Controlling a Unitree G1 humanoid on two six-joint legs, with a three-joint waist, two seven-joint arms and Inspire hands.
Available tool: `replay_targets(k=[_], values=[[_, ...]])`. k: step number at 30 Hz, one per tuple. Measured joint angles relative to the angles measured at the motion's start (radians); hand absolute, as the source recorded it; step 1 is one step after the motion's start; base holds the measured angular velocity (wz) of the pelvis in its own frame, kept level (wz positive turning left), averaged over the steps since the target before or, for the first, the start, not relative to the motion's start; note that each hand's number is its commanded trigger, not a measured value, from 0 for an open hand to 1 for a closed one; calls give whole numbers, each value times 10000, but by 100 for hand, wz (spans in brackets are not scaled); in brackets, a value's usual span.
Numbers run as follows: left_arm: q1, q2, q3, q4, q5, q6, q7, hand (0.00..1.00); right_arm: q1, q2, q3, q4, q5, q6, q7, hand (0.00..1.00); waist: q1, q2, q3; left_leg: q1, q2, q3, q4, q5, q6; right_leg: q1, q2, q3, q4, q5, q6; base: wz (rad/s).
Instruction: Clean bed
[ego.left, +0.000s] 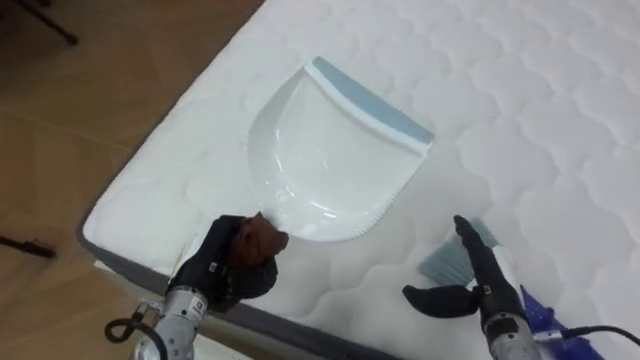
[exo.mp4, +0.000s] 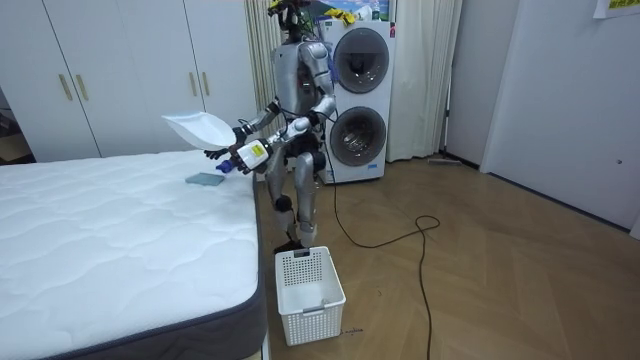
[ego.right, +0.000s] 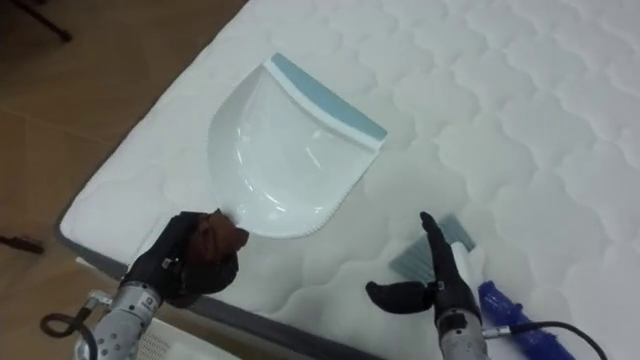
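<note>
A white dustpan (ego.left: 330, 160) with a pale blue lip hangs tilted above the white mattress (ego.left: 540, 90) near its corner. My left hand (ego.left: 222, 268) is shut on its brown handle (ego.left: 262, 238) at the lower left. To the right, my right hand (ego.left: 478, 278) is open, fingers straight and thumb spread, low over a grey-blue brush head (ego.left: 447, 260) that lies on the mattress. A blue piece (ego.left: 540, 312) shows by that wrist. In the room view I stand at the bed's corner with the dustpan (exo.mp4: 198, 127) raised over the mattress.
The mattress edge (ego.left: 150, 170) runs diagonally, with wooden floor (ego.left: 90, 90) beyond it to the left. A white laundry basket (exo.mp4: 308, 290) stands on the floor at the bed's foot. Stacked washing machines (exo.mp4: 360, 90) are behind me, and wardrobes (exo.mp4: 120, 70) line the far wall.
</note>
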Motion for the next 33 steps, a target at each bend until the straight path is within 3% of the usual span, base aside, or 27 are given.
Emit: replay_targets(k=[4, 5, 6, 7, 8, 9, 10, 11, 12, 13, 14, 15, 21, 28, 31, 33], values=[[124, -100, -5, -6, -262, 60, 16, 100, 36, 186, 1, 0, -1, -11, 97, 0, -137, -34, -9, 52, 197, 143, 373, -61, -104, -66, 172, 291, -46, 37, -99, -27], [159, -113, -23, -6, -346, 69, 18, 100, 17, 208, 3, 2, 2, -11, 211, 0, -36, -47, -17, 74, 208, -150, 509, -71, -124, -146, 297, 668, -21, 48, -158, -87], [214, -121, -10, -6, -345, 72, 61, 100, -48, 196, 2, 2, -5, -10, 385, 0, 259, -31, 1, 33, 184, -1253, 769, -82, -148, -241, 507, 1321, -13, 93, -241, -119], [272, -123, 10, -11, -344, 71, 92, 100, -97, 188, 4, 0, -3, -10, 463, 0, 444, -4, 9, 17, 124, -2099, 869, -89, -194, -270, 615, 1621, -15, 128, -317, -168], [454, -127, 75, -37, -338, 72, 138, 100, -179, 179, 7, -27, -22, -18, 587, 0, 650, 98, -19, -51, -42, -3867, 1024, -94, -304, -285, 806, 2052, -68, 214, -461, -155], [595, -128, 116, -91, -356, 71, 137, 100, -157, 129, -5, -153, -36, -45, 652, 0, 586, 194, -74, -112, -204, -5194, 1077, -117, -378, -302, 944, 2306, -153, 303, -468, -135], [608, -128, 115, -126, -356, 70, 131, 100, -125, 75, -12, -219, -39, -78, 661, 0, 562, 205, -81, -114, -300, -5636, 1056, -111, -406, -349, 1013, 2484, -135, 310, -450, -85], [598, -132, 128, -226, -371, 65, 99, 87, -108, 15, -33, -288, -70, -93, 668, 0, 540, 210, -88, -135, -399, -5994, 948, -103, -421, -416, 1090, 2684, -80, 321, -416, -61], [578, -133, 149, -382, -501, 25, 64, 74, -109, 21, -125, -331, -117, -93, 672, 0, 404, 183, -90, -147, -409, -5987, 763, -104, -441, -517, 1173, 2837, -78, 360, -382, -49], [565, -138, 167, -416, -557, -37, 52, 52, -108, 49, -169, -331, -177, -93, 673, 0, 300, 171, -101, -144, -406, -5987, 649, -122, -465, -564, 1209, 2864, -110, 407, -364, -35], [535, -152, 199, -496, -612, -122, 51, 43, -97, 71, -214, -328, -345, -92, 678, 0, 235, 130, -92, -134, -400, -5923, 502, -90, -492, -603, 1293, 2902, -220, 579, -375, -24], [534, -165, 199, -537, -643, -148, 50, 0, -41, 70, -228, -328, -427, -91, 683, 0, 205, 128, -91, -102, -353, -5857, 400, -64, -509, -555, 1416, 2943, -403, 734, -458, -23], [547, -159, 203, -534, -982, -153, 127, 0, -5, 69, -228, -328, -374, -90, 683, 0, 306, 174, -44, 223, -233, -5627, -36, 6, -598, -350, 1713, 3078, -1052, 1012, -546, -15], [524, -146, 237, -523, -1335, -159, 584, 0, -65, 72, -187, -328, -326, -88, 659, 0, 399, 263, 5, 262, -228, -5374, 14, 10, -594, -762, 1621, 2969, -323, 819, -603, -26], [364, -53, 262, -368, -1334, -226, 620, 0, -52, 70, -200, -299, -235, -21, 542, 0, 299, 301, 128, 407, -274, -5375, -20, 10, -594, -631, 1549, 2720, -317, 790, -626, -18], [231, -47, 273, -232, -1326, -233, 644, 0, -37, 80, -216, -284, -176, 144, 473, 0, 245, 250, 162, 393, -324, -5375, -53, 7, -588, -651, 1520, 2720, -353, 781, -620, -7]])
